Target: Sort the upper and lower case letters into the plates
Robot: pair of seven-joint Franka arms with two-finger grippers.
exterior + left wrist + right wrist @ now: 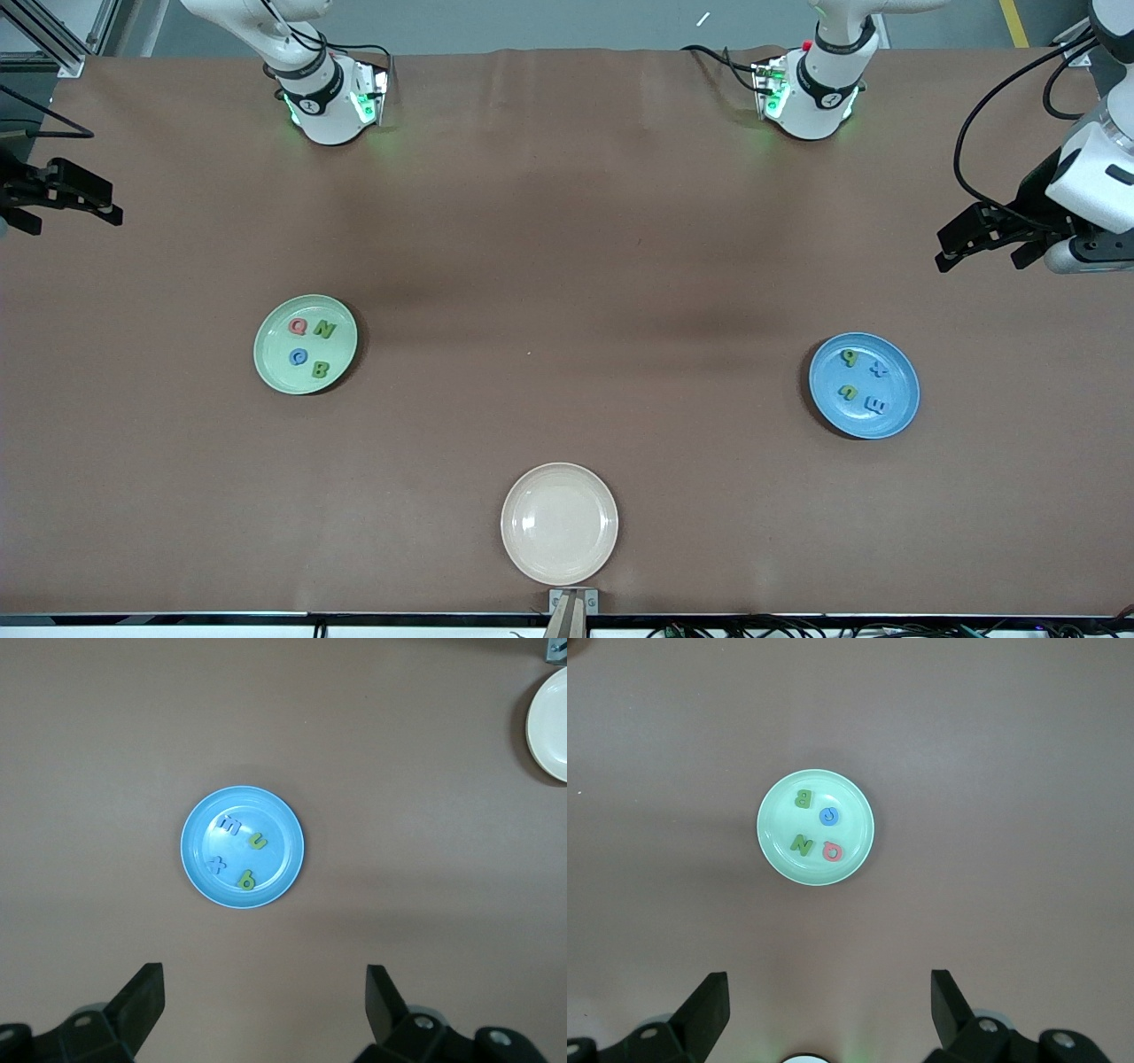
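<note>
The mint green plate lies toward the right arm's end and holds the capitals Q, N, G and B; it also shows in the right wrist view. The blue plate lies toward the left arm's end and holds small letters b, x, u and m; it also shows in the left wrist view. My left gripper is open and empty, held high at the table's edge at the left arm's end. My right gripper is open and empty, held high at the table's edge at the right arm's end.
A cream-beige plate lies empty at the table's edge nearest the front camera; part of it shows in the left wrist view. The two arm bases stand along the table's edge farthest from the front camera. Brown table covering spreads between the plates.
</note>
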